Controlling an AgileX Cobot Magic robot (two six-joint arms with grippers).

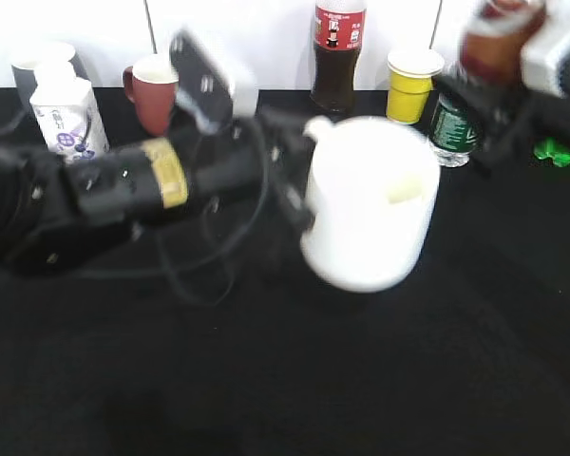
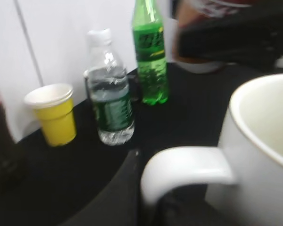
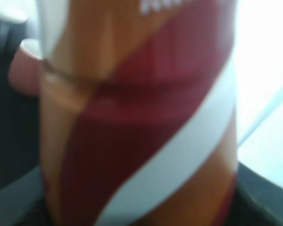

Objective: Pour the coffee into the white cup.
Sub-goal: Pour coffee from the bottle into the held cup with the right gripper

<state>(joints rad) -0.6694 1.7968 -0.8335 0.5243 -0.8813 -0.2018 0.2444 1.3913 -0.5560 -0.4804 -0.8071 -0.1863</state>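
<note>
The white cup [image 1: 370, 204] is lifted above the black table, tilted and blurred. My left gripper [image 1: 290, 176] is shut on its loop handle [image 2: 184, 167]. The cup's open mouth [image 2: 269, 122] fills the right of the left wrist view. The coffee bottle [image 1: 494, 38], with its brown, red and white label, is held high at the top right in my right gripper [image 1: 513, 71]. It fills the right wrist view [image 3: 137, 122], so the fingers show only in the bottom corners there. The bottle is up and to the right of the cup, apart from it.
Along the back stand a milk carton [image 1: 66, 114], a brownish-red mug [image 1: 154, 90], a cola bottle [image 1: 337, 52], a yellow paper cup [image 1: 410, 84] and a clear water bottle with a green label [image 1: 453, 123]. A green soda bottle [image 2: 150, 52] stands to the right of the water bottle [image 2: 111, 103].
</note>
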